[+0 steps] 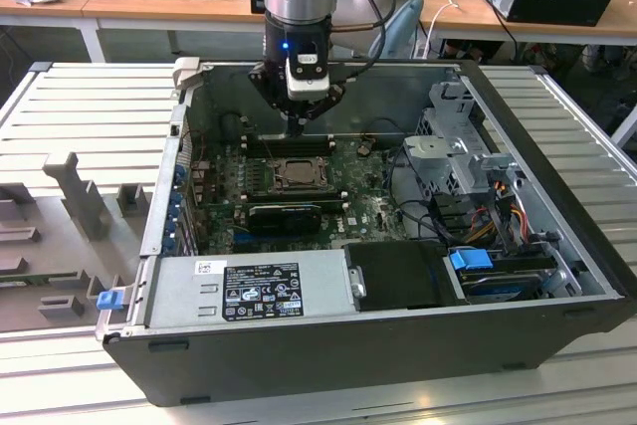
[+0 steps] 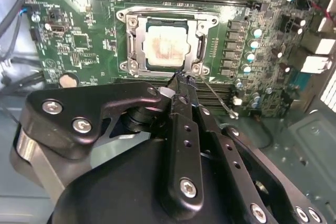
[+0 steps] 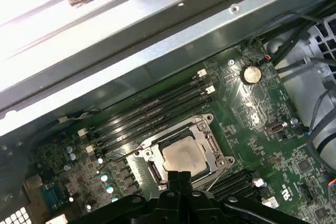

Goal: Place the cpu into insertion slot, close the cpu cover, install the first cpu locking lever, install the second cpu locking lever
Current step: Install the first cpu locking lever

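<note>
One end effector (image 2: 180, 77), fingers pressed together, stood at the edge of the insertion slot (image 2: 122, 15). The cpu (image 2: 165, 48) lay in that slot, cpu cover (image 2: 197, 35) lowered over it; a thin locking lever (image 2: 216, 98) angled outward beside.

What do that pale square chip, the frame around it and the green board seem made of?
The cpu: matte pale metal top, softly reflecting light. The cpu cover: stamped grey metal, probably steel, glinting at its edges. The green board: likely lacquered laminate, glossy with fine traces.
</note>
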{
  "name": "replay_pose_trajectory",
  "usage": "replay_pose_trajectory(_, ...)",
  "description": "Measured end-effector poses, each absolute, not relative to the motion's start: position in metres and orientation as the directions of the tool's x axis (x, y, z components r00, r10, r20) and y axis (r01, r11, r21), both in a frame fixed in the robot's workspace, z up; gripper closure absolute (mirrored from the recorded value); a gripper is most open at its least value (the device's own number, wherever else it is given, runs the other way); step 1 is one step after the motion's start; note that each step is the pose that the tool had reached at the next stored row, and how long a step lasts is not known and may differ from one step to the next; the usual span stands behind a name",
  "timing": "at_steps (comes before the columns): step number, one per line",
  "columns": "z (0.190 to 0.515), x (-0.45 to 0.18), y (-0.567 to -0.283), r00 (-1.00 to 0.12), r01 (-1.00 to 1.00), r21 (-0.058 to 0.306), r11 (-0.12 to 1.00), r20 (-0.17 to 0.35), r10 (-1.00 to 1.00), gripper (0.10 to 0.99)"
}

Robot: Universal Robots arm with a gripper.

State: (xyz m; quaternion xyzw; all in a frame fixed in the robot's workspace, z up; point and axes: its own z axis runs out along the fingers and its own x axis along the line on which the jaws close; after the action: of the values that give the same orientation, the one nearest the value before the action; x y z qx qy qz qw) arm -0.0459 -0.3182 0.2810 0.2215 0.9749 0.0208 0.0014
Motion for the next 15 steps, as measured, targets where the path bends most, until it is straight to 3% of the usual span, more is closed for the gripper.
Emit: replay_pose_trajectory(15, 0.2810, -0.0459, -0.3182, -0.972, 0.235, 0.041, 0.971, 0.006, 0.235, 0.980)
